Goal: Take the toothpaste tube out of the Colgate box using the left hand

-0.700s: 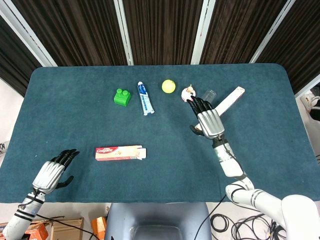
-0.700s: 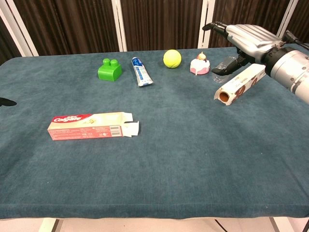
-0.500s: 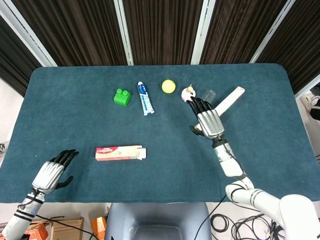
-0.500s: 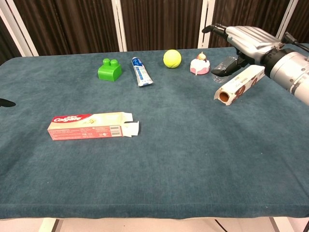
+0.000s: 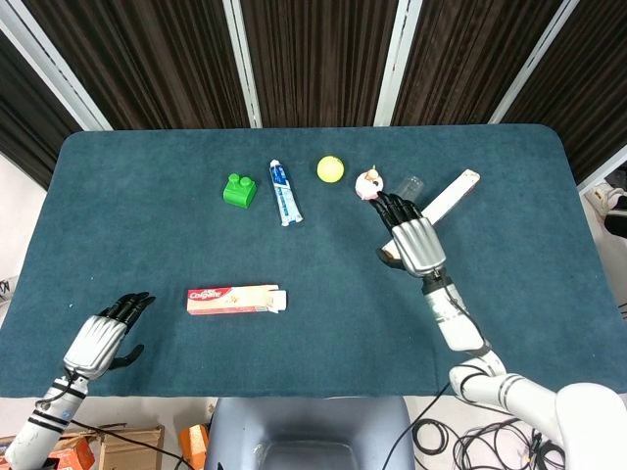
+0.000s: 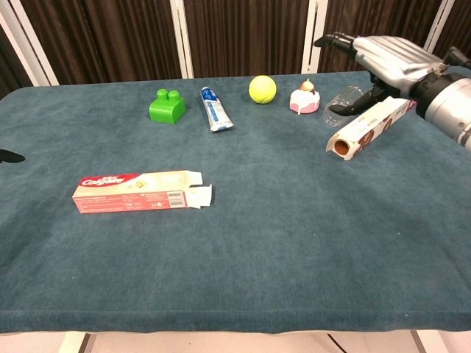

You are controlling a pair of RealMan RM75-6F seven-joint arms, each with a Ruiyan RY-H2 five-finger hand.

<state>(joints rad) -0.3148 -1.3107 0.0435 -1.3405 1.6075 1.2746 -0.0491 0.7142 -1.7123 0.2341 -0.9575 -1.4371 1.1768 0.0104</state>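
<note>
As seen from the head view: Colgate box [image 5: 236,300] flat at the near-left of the surface [image 5: 147,196], flap end open; toothpaste tube [image 5: 284,192] already lying well beyond it, beside a green block [image 5: 239,190]. Left hand [image 5: 101,338] empty, fingers loosely apart, at the near-left edge; extraction judged complete, only retreat remaining.

Chest view: right hand [image 6: 383,59] empty, spread above a foil roll [image 6: 366,126]; left hand barely visible.

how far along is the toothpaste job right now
Looks done: the Colgate box lies with its right-end flaps open, and a toothpaste tube lies apart near the green block; whether it came from the box cannot be told. In hand: nothing; the left hand hovers open at the table edge, the right hand holds nothing. Left: apparently nothing.
</note>
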